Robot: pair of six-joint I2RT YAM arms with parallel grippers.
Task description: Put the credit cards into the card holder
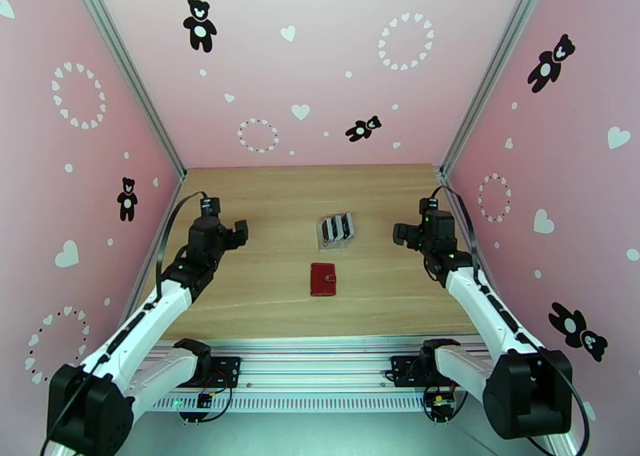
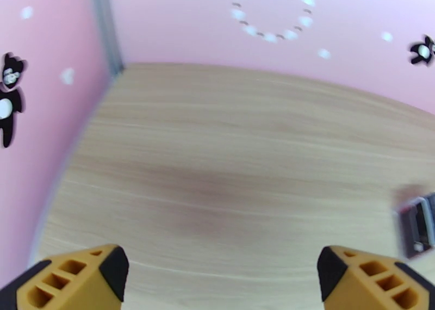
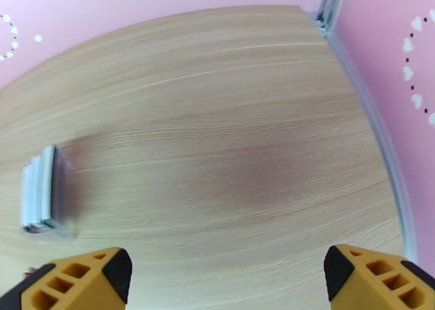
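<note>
Right gripper [image 1: 402, 234] and left gripper [image 1: 238, 232] both gape empty; credit cards [image 1: 337, 230], on edge running 12-to-6, lie at 9 o'clock from the nearer right.

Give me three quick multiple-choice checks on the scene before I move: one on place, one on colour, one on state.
1. Where does the card holder lie relative to the clear rack?
A. Closer to the near edge of the table
B. Farther toward the back wall
C. Inside the rack

2. What colour is the card holder?
A. Teal
B. Dark red
C. Black

3. How do the left fingers and right fingers stand?
A. Both shut on cards
B. Left shut, right open
C. Both spread wide, holding nothing

Answers:
1 A, the top view shows it lying just below the rack, apart from it.
2 B, its cover reads red against the wood.
3 C, each wrist view shows bare wood between its two tips.
</note>
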